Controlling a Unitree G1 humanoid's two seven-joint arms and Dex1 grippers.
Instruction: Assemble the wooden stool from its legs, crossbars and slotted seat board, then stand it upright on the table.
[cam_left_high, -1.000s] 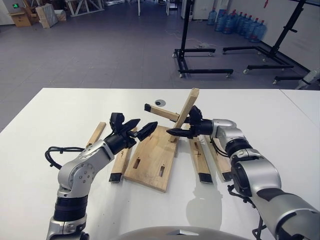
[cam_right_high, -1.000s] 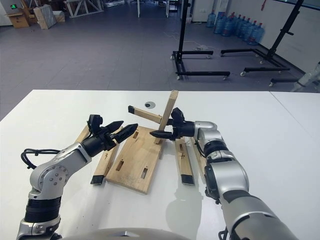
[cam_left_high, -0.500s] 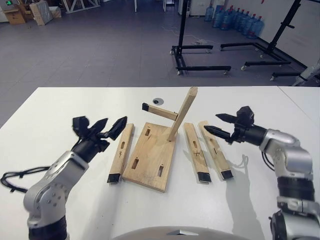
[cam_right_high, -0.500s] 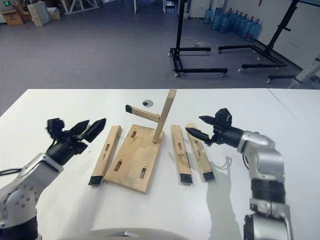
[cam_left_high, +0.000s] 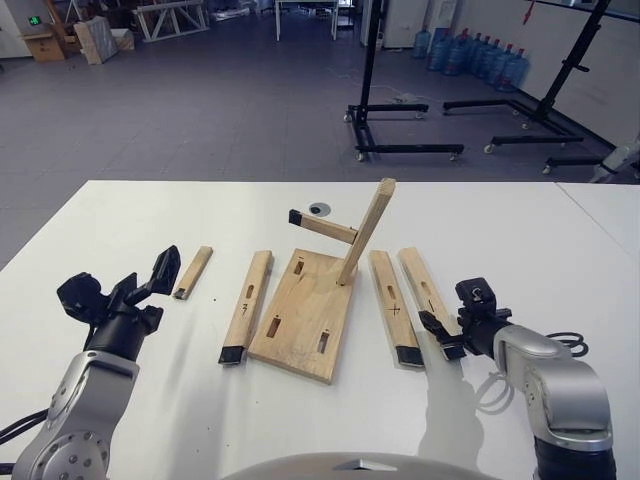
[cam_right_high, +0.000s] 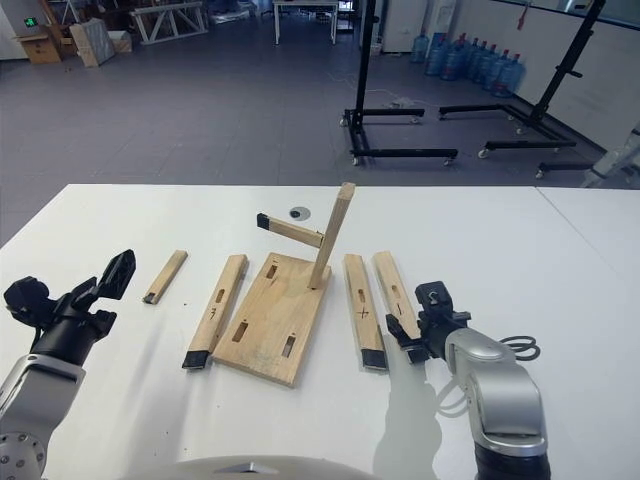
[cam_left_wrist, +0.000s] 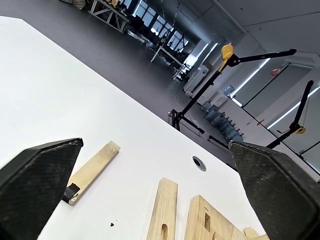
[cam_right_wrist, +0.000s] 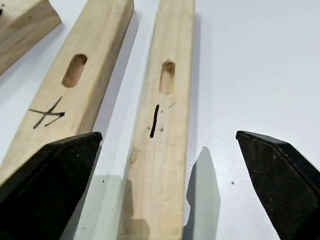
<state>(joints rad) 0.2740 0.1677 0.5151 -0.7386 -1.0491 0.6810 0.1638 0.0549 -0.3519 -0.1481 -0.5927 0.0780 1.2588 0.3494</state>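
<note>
Pale slotted wooden leg (cam_left_high: 425, 290) straddled by wide-spread right hand (cam_right_wrist: 167, 134), hand low over white desk (cam_left_high: 550, 230), short wooden crossbar (cam_left_high: 193, 271) at one o'clock of wide-open left hand (cam_left_wrist: 156, 144)

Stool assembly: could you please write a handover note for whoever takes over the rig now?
Left gripper: open, empty, near the short crossbar.
Right gripper: open around the rightmost leg, at its near end.
Done: the standing leg sits tilted in the seat board, a long crossbar jutting from it.
Left: fit the left leg, X-marked leg, rightmost leg and short crossbar; stand the stool up.
</note>
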